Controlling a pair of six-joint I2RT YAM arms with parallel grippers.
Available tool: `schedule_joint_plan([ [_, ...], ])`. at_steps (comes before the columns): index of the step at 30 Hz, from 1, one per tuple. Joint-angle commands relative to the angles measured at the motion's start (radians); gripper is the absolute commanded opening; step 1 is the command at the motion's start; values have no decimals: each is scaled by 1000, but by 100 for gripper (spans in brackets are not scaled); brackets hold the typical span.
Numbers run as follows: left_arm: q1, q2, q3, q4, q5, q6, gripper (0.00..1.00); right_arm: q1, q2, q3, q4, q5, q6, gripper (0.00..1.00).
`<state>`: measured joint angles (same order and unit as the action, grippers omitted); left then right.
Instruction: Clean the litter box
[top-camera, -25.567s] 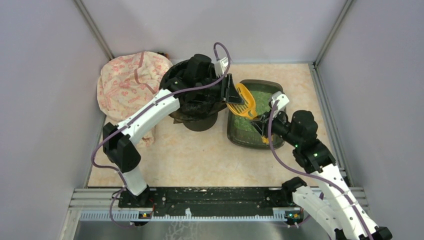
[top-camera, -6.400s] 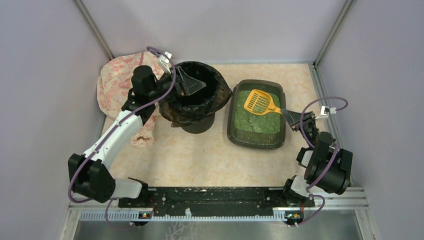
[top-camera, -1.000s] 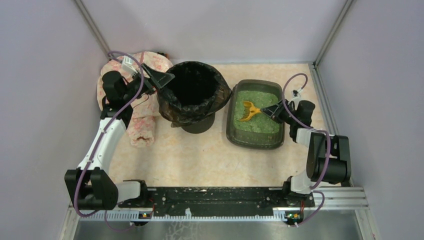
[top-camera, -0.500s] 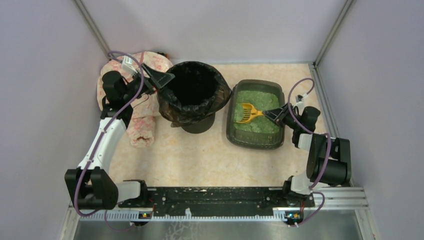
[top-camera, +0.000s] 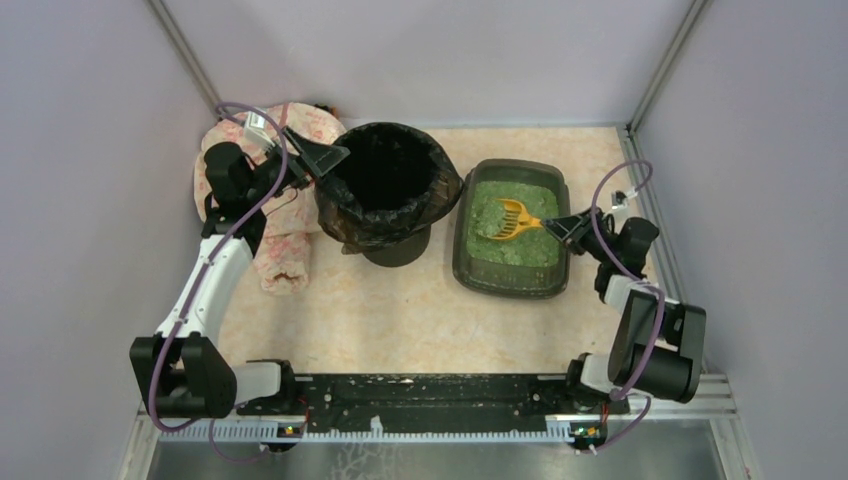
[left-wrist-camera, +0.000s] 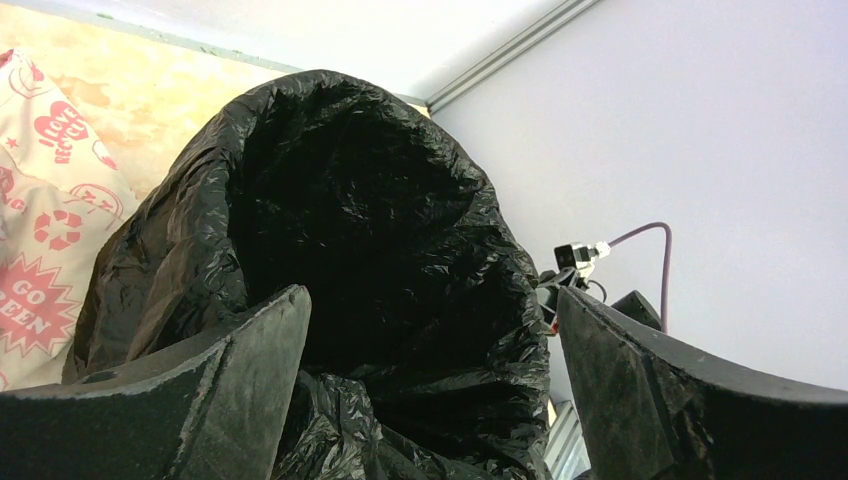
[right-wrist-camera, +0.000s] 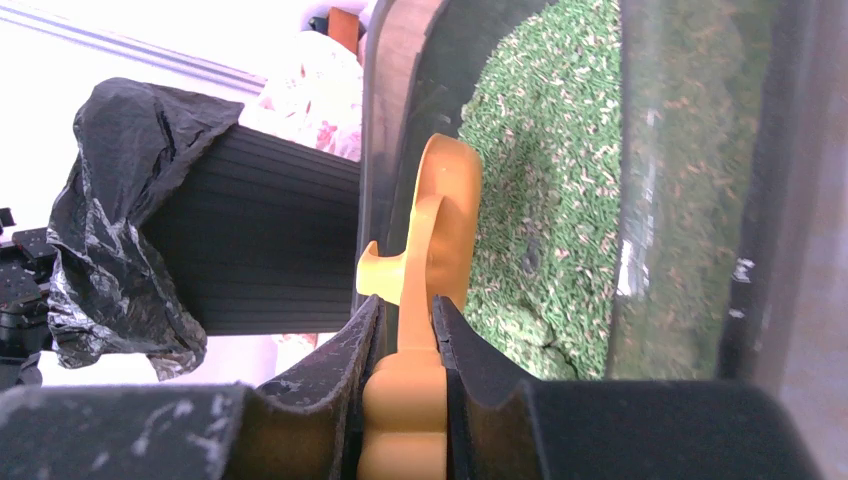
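The litter box is a dark tray of green granules right of the bin. My right gripper is shut on the handle of the yellow scoop, whose head lies in the granules near the tray's middle. In the right wrist view my gripper clamps the scoop handle, the head turned edge-on against the litter box wall. My left gripper stands open at the left rim of the black-bagged bin. In the left wrist view my gripper holds nothing, with the bin mouth ahead.
A pink-patterned cloth bag lies left of the bin, under my left arm. Grey walls with metal corner posts enclose the table on three sides. The right arm's cable loops beside the tray's right edge.
My right gripper has drawn back to the right, dragging the scoop through the granules toward the tray's right side. The left arm has moved back to the left.
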<state>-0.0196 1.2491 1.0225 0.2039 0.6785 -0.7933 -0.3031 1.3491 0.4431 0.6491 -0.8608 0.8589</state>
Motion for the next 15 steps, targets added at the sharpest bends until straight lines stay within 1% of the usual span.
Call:
schedule_joint_plan([
  [1, 6, 7, -13, 18, 27, -12, 99, -43, -59, -34, 81, 4, 15, 0],
  [4, 5, 9, -15, 19, 29, -15, 99, -75, -90, -52, 116, 1, 51, 0],
  [11, 4, 9, -19, 22, 30, -19, 99, -159, -152, -137, 274, 33, 148, 0],
  [15, 5, 12, -22, 31, 35, -27, 99, -208, -128, -196, 423, 22, 238, 0],
])
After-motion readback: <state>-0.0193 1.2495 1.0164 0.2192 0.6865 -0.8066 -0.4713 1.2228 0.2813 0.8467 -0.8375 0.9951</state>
